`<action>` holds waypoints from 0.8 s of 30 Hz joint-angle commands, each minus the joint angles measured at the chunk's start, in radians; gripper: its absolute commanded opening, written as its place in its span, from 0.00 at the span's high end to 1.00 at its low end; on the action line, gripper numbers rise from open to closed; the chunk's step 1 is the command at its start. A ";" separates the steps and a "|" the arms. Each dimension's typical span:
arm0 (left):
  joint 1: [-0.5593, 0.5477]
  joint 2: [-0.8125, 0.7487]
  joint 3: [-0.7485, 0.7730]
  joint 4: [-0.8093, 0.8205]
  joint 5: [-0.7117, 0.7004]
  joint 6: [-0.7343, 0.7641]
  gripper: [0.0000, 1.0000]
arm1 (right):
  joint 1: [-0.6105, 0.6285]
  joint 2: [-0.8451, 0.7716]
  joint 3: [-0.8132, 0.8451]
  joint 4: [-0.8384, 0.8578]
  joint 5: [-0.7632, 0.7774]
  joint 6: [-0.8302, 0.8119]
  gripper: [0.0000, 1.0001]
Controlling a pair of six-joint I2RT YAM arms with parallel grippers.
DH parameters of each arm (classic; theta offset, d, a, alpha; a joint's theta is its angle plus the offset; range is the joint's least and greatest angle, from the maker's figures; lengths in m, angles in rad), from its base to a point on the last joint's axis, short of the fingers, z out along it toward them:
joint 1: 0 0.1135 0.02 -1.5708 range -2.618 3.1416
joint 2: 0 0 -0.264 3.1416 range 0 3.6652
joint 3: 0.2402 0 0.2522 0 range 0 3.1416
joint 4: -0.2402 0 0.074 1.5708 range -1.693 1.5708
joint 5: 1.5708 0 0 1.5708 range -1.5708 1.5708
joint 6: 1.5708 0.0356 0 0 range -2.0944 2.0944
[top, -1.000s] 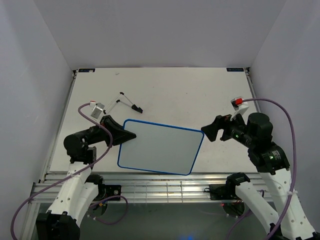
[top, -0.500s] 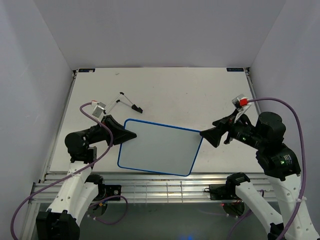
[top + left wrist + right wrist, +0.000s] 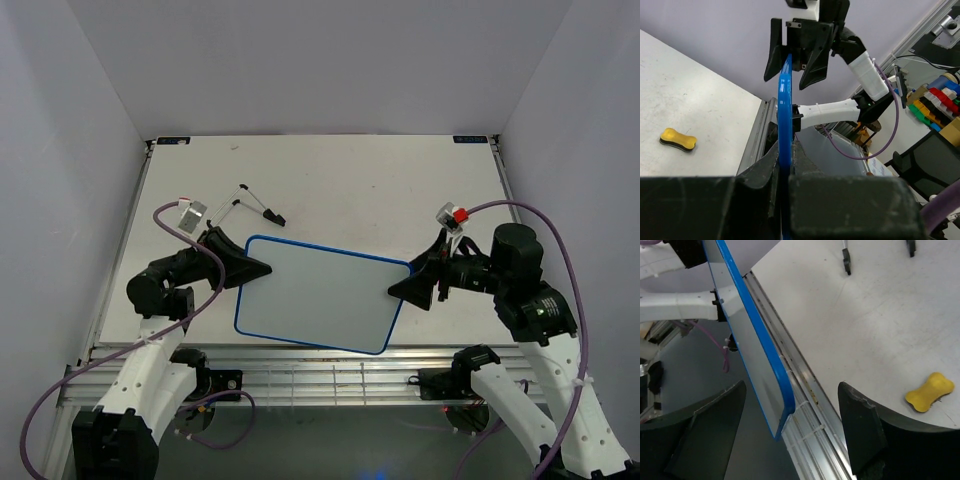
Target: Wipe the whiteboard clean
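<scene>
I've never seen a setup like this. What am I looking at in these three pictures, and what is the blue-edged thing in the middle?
These are two robot arms bolted at a table's near edge. The wide picture looks down from above and behind them. The other two come from small cameras on each wrist, so each shows its own arm's jaws up close. The left arm has its jaws shut on the left edge of a blue-framed whiteboard, which seems lifted off the table. The right arm has its jaws open on either side of the board's right edge, not clamping it. On the table lie a small yellow eraser and some thin black-tipped rods.
</scene>
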 commanded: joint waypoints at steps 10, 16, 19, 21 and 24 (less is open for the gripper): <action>-0.003 0.017 0.044 0.109 -0.123 -0.055 1.00 | 0.002 -0.030 -0.262 0.744 -0.376 0.451 0.70; -0.004 -0.011 0.111 -0.157 -0.108 0.125 0.68 | 0.002 -0.014 -0.232 0.760 -0.290 0.461 0.92; -0.004 -0.050 0.176 -0.401 -0.160 0.282 0.29 | 0.002 -0.013 -0.205 0.760 -0.245 0.479 0.92; -0.004 -0.055 0.225 -0.548 -0.197 0.345 0.07 | 0.001 -0.011 -0.192 0.760 -0.213 0.490 0.92; -0.001 -0.037 0.263 -0.645 -0.246 0.416 0.02 | 0.001 -0.010 -0.181 0.760 -0.199 0.500 0.92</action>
